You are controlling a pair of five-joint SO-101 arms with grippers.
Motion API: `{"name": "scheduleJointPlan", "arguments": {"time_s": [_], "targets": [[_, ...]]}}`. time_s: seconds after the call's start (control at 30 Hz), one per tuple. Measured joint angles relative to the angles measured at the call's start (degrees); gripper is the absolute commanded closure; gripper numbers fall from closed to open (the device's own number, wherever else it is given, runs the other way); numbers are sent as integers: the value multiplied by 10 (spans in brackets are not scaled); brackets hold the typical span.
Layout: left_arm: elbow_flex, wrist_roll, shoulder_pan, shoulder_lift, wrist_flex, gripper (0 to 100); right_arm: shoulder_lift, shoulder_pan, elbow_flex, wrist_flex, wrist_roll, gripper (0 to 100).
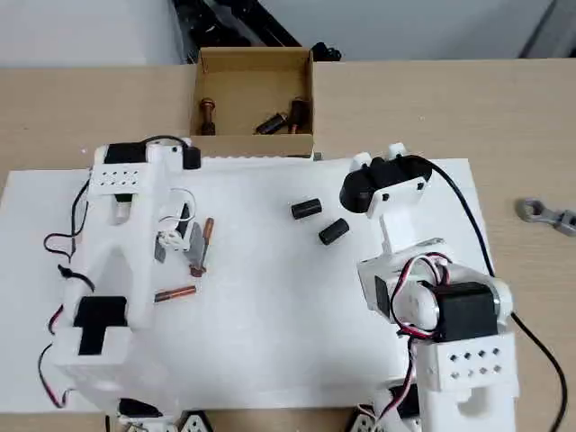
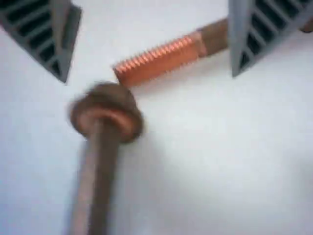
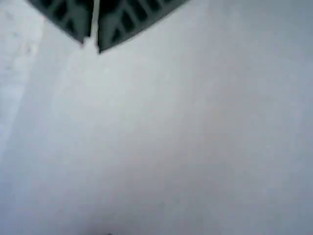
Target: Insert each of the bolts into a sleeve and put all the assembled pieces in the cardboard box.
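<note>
My left gripper (image 2: 149, 76) is open low over the white mat (image 1: 270, 306). The threaded end of one copper bolt (image 2: 161, 56) lies between its grey fingers (image 2: 46, 34), and the bolt's other end runs behind one finger. A second bolt (image 2: 105, 117) lies close by, head towards the gripper. In the high view these are the bolt (image 1: 205, 245) beside the left gripper (image 1: 178, 247) and the bolt (image 1: 175, 293) nearer the front. Two black sleeves (image 1: 306, 209) (image 1: 334, 231) lie mid-mat. My right gripper (image 3: 93, 41) is shut and empty over bare mat, just right of the sleeves (image 1: 353, 192).
The cardboard box (image 1: 255, 63) stands at the back centre of the table and holds several assembled pieces. A metal wrench (image 1: 544, 214) lies on the wooden table at the far right. Both arm bases stand at the mat's front corners.
</note>
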Motion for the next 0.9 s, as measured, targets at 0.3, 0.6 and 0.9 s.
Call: {"name": "scheduleJointPlan", "arguments": {"time_s": [0.3, 0.6, 0.9], "targets": [[127, -43, 10, -175, 3, 775, 0, 0, 0, 0, 0, 995], [182, 119, -84, -208, 4, 776, 0, 0, 0, 0, 0, 995], [177, 203, -97, -209, 4, 775, 0, 0, 4, -11, 0, 995]]}}
